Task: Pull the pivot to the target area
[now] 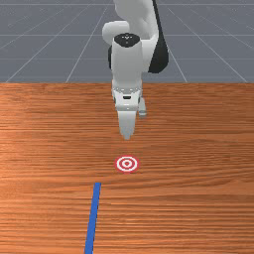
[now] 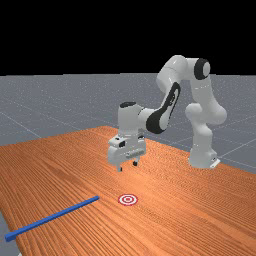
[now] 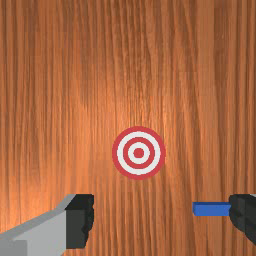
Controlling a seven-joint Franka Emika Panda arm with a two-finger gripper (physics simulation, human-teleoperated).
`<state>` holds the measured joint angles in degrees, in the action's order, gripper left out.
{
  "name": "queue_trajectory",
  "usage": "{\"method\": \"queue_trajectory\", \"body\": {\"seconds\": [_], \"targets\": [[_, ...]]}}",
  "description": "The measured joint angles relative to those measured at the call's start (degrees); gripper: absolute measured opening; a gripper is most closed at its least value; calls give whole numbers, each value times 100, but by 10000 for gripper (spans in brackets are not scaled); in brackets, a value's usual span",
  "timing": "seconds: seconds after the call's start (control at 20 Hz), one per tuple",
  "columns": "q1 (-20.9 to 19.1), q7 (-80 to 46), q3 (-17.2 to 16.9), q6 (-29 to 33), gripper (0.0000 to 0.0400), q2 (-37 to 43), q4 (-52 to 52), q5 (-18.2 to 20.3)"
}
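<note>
In the far view, the arm [image 2: 129, 119] is reaching in from the right, and the hand [image 2: 127, 166] is pointing down near the middle, above the surface [image 2: 55, 172], released, its fingers standing apart. Pale marks on the arm's black section are proving too small to read. The blue stick [image 1: 93, 218] is lying at the front view's lower left, running off the bottom edge; the red-and-white target [image 1: 126, 163] is lying near its upper end, just below center.

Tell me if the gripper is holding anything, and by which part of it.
Nothing is held. The gripper is open above the table, and the blue bar lies on the tabletop, away from both fingers.
</note>
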<state>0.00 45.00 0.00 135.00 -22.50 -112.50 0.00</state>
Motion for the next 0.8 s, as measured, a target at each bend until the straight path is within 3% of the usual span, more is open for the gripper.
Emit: {"method": "queue_trajectory", "body": {"seconds": [0.05,0.1,0.15,0.25,0.3,0.35,0.4,0.55,0.8], "targets": [[0,0,0,0,243,0,0,0],[0,0,0,0,148,0,0,0],[0,0,0,0,90,0,0,0],[0,0,0,0,33,0,0,0],[0,0,0,-16,177,-12,15,0],[0,0,0,-7,265,-18,12,0],[18,-37,-17,29,318,-23,-1,-41],[-13,96,15,68,382,-57,-8,-15],[-206,1056,144,81,400,-73,-9,-83]]}}
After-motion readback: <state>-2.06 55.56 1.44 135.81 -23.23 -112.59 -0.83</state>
